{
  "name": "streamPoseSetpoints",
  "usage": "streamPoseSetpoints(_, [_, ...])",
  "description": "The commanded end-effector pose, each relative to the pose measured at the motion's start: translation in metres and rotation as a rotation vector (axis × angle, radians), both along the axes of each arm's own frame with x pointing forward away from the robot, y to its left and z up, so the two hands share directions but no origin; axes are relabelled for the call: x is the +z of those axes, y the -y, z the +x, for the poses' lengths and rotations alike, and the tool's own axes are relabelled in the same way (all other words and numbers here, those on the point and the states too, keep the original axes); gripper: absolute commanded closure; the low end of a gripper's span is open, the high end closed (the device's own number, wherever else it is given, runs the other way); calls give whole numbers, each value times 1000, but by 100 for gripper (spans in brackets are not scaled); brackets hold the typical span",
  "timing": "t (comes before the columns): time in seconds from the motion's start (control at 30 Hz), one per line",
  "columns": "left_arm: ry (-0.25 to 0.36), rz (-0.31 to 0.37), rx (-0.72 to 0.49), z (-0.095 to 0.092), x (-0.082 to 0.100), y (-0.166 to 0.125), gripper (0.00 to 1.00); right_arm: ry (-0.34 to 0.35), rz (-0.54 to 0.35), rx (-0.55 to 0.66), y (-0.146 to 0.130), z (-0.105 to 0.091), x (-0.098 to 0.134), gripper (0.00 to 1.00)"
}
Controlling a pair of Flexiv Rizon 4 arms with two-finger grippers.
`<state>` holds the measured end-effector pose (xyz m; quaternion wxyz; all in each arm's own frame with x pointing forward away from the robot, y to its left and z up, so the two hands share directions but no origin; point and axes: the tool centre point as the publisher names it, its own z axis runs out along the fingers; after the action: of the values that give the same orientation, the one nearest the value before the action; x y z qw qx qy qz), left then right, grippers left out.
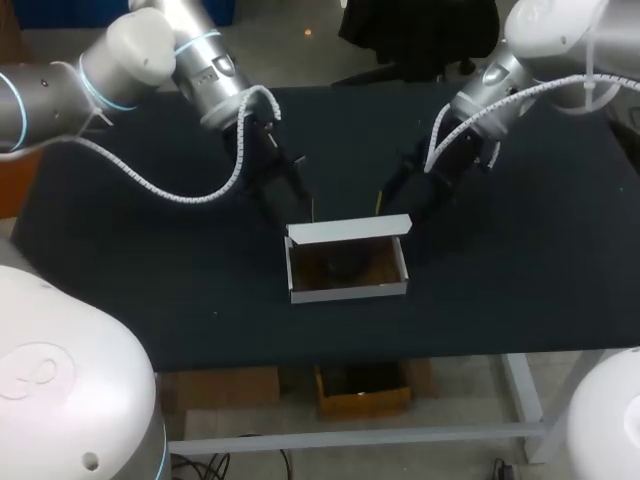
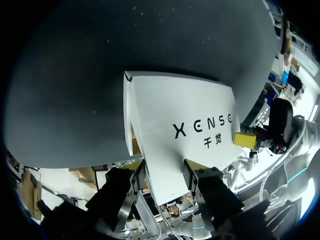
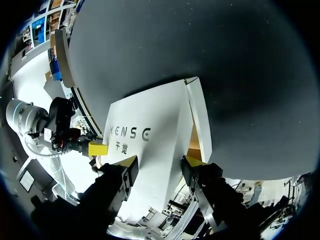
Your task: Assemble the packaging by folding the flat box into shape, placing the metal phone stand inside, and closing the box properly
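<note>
Nothing but the table point(image 1: 150, 300) to report here, topped edge to edge in a dark matte cover, cloth or mat, hard to say. A pale metal frame point(image 1: 400, 437) runs beneath its front edge.

**Print on the box lid point(image 2: 170, 100)**

Dark lettering point(image 2: 202, 127) across the white outer face, seen in both wrist views. One row of large block capitals; two smaller characters centred just beneath. Last capital cut by the lid's edge in the left wrist view, whole row showing in the right wrist view. Head view: lid near edge-on, print not to be made out. Wording not copied down.
</note>
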<state>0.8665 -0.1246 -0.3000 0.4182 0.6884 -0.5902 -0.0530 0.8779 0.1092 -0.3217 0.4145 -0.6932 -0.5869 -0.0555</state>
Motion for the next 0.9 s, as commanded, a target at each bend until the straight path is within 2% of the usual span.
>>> streamPoseSetpoints(0.03, [-9, 2, -8, 5, 1, 3, 51, -7, 1, 7, -5, -2, 0, 45])
streamPoseSetpoints(0.4, [-69, -25, -27, 8, 3, 3, 52, -18, -5, 1, -8, -4, 2, 45])
streamPoseSetpoints(0.47, [-72, -25, -24, 8, 3, 2, 51, -20, -5, -1, -6, 2, 5, 45])
streamPoseSetpoints(0.57, [-75, -31, -14, 8, 3, 2, 51, -23, -4, -2, -9, -3, 3, 45])
streamPoseSetpoints(0.9, [-86, -33, 6, 6, 0, 5, 52, -34, -4, -2, -11, 0, 0, 46])
